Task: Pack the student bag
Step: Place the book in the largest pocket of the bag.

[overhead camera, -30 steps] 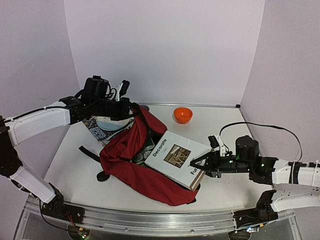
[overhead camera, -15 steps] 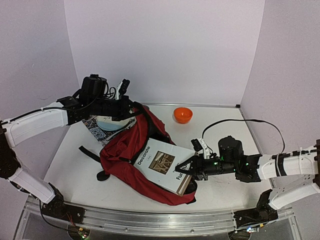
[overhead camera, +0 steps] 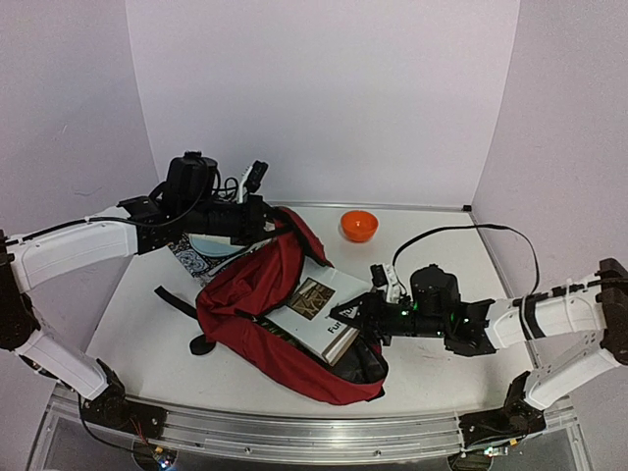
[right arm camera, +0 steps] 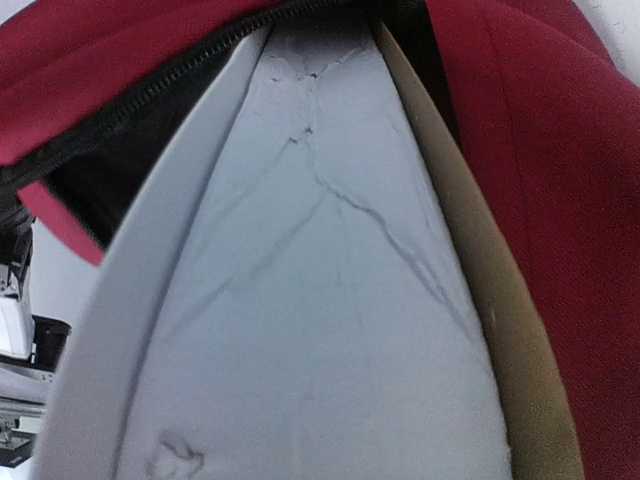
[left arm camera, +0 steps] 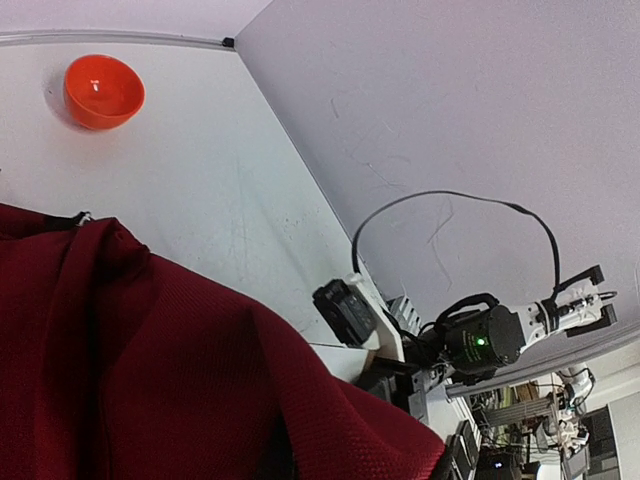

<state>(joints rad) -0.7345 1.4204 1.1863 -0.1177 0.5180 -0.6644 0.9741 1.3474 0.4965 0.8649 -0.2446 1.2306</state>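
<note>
The student bag (overhead camera: 245, 304) lies left of centre on the table (overhead camera: 442, 255). The left gripper (overhead camera: 263, 218) pinches its upper rim tight, lifting it (mouth gaping rightward). The right gripper (overhead camera: 343, 316) clamps the white book (overhead camera: 314, 297) by its outer edge, with the book half inside. An orange bowl (overhead camera: 359, 225) sits well apart behind.

1. Left tool (overhead camera: 262, 220) clamps student bag (overhead camera: 243, 294) top flap, holding it up.
2. Right tool (overhead camera: 344, 316) grips white book (overhead camera: 316, 304), partly inside bag mouth.
3. Orange bowl (overhead camera: 359, 225) at table (overhead camera: 442, 250) rear, well apart.
</note>
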